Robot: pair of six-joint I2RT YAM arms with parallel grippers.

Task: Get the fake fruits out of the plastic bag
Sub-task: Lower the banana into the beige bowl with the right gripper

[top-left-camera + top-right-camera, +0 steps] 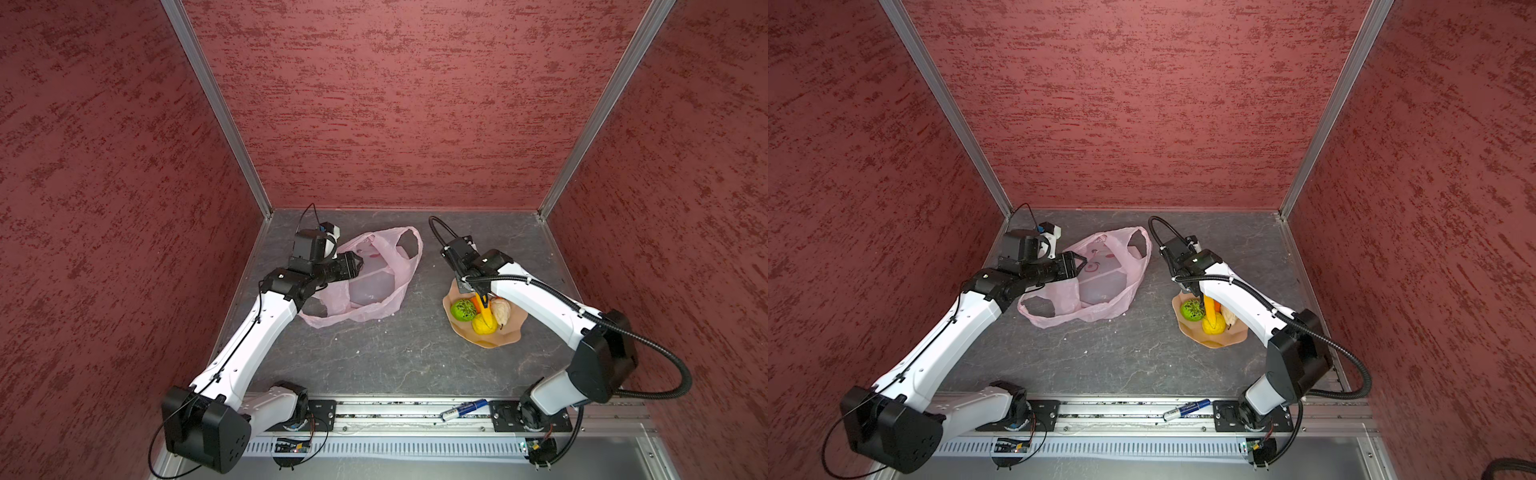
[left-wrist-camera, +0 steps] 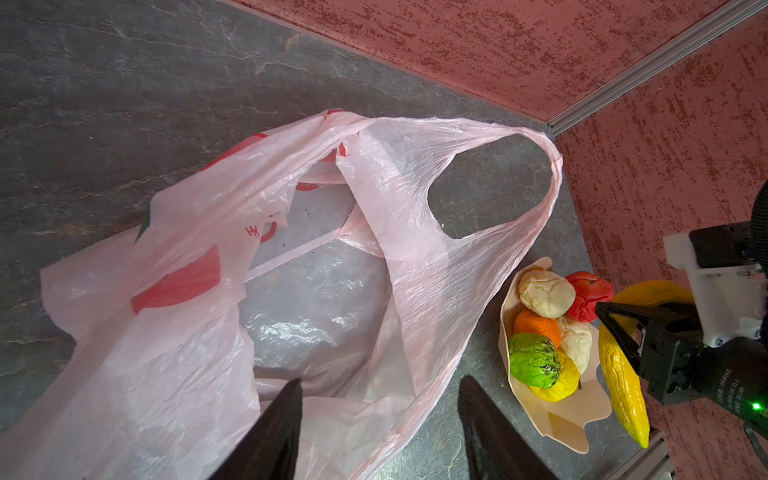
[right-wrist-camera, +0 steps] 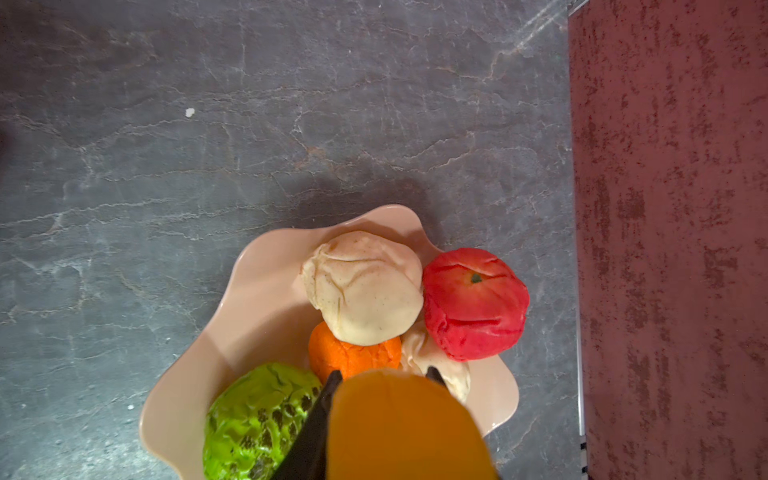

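Observation:
The pale pink plastic bag (image 1: 376, 286) (image 1: 1100, 286) (image 2: 291, 270) stands open with its mouth spread wide at the back left of the table, and only the tabletop shows through its film. My left gripper (image 1: 360, 264) (image 2: 380, 380) hangs open just over its edge, gripping nothing. My right gripper (image 1: 482, 296) (image 3: 385, 372) is shut on the yellow banana (image 2: 623, 374) (image 3: 407, 428), above the peach bowl (image 1: 494, 338) (image 3: 257, 299). In the bowl lie the green ball (image 3: 257, 419), lemon (image 1: 484, 325), orange fruit (image 3: 349, 353), red ball (image 3: 473, 303) and two cream pieces (image 3: 365, 286).
A blue and white marker (image 1: 463, 409) (image 1: 1185, 409) lies on the metal rail at the front. Red textured walls close in the back and both sides. The bowl stands near the right wall.

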